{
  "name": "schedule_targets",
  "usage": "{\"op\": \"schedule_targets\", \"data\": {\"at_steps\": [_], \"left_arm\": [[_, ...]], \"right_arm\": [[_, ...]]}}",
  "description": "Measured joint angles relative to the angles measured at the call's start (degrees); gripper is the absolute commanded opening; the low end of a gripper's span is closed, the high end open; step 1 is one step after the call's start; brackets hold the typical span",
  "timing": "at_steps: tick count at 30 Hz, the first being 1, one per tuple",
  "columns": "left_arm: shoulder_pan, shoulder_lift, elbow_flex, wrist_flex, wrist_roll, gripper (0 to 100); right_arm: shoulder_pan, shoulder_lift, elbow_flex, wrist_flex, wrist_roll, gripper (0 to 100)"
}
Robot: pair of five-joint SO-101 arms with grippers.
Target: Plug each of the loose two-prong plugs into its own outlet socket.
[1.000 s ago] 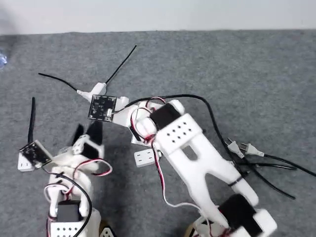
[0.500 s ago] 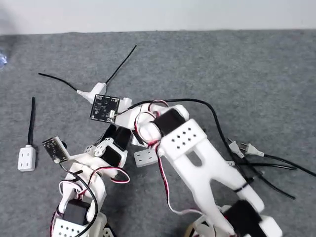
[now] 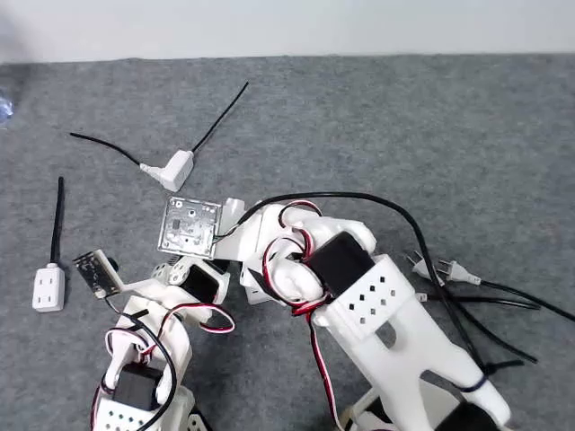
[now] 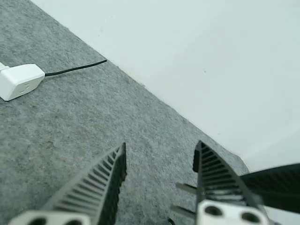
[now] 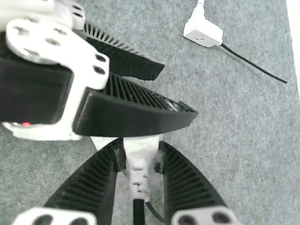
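My right gripper (image 5: 139, 154) is shut on a white two-prong plug (image 5: 138, 165) whose black cord (image 3: 395, 211) trails off to the right. The left gripper (image 4: 161, 150) stands open right beside it, its black fingers (image 5: 126, 110) crossing just ahead of the held plug. Two metal prongs (image 4: 186, 188) show next to one left finger. Both wrists meet near the middle of the mat (image 3: 216, 269), above a white socket that is mostly hidden. Two loose plugs (image 3: 438, 268) lie on the right. Another white socket (image 3: 47, 289) lies far left.
A third white socket (image 3: 172, 168) lies at the back left with black cords running off both ends; it also appears as the socket (image 5: 202, 32) and the socket (image 4: 18, 80). Black cables (image 3: 503, 301) sprawl at the right. The grey mat ends at a white wall (image 3: 287, 27).
The right arm rose a little and stayed near the middle. The left arm swung in from the far-left socket to the middle and now sits beside the right gripper.
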Motion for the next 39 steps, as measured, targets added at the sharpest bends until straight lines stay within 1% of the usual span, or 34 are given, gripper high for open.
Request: {"op": "schedule_targets", "data": {"at_steps": [11, 20, 34, 37, 39], "left_arm": [[0.0, 0.0, 0.0, 0.1, 0.1, 22], [-0.1, 0.0, -0.1, 0.1, 0.1, 22], [-0.1, 0.0, 0.1, 0.4, -0.2, 22], [-3.3, 0.0, 0.2, 0.5, -0.4, 22], [-7.7, 0.0, 0.3, 0.5, -0.5, 22]], "right_arm": [[0.0, -0.2, 0.0, 0.0, 0.0, 0.9], [0.0, -7.6, 1.1, 0.4, 0.0, 0.9], [0.0, -7.9, 2.5, 0.0, -0.9, 0.9], [-0.4, -7.9, 3.4, -1.5, -0.4, 0.8], [-0.3, -6.9, 3.4, -1.8, -0.1, 0.8]]}}
